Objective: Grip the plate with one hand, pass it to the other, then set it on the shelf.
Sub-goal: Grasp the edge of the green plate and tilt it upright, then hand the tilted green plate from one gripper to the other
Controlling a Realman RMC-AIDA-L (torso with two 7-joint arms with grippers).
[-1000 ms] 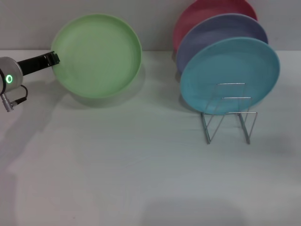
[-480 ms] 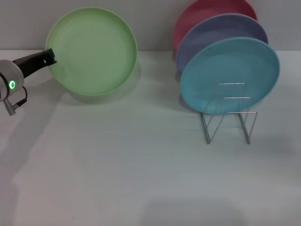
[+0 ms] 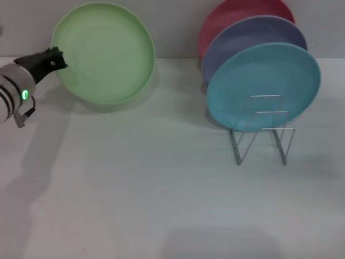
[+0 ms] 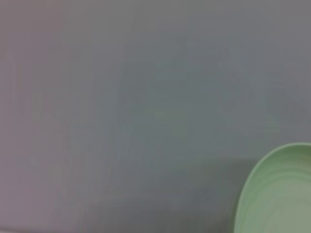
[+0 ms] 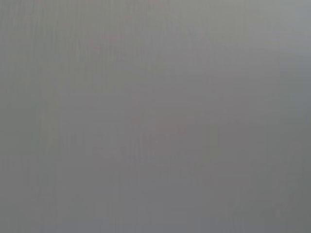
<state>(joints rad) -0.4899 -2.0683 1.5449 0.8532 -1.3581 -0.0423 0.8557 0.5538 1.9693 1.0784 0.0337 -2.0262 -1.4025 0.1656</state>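
- Left gripper (image 3: 58, 59): fingers closed on the left rim of the plate (image 3: 103, 52), at the far left of the worktop (image 3: 161, 189). An edge grip leaves the opposite rim free, presumably for the other hand to take.
- Plate: light green, held tilted with its face toward the head camera, and apparently clear of the worktop; the left wrist view shows only one curved edge of it (image 4: 274, 194).
- Right gripper: not in view; the right wrist view shows only plain grey.
- Shelf (image 3: 262, 132): wire rack, well apart to the right, front loops bare.
- Obstacles: sky-blue plate (image 3: 264, 86), lavender plate (image 3: 253, 38) and a pink plate (image 3: 237, 13) stand upright in a row from just behind the front loops; the likely free slot lies in front of them.
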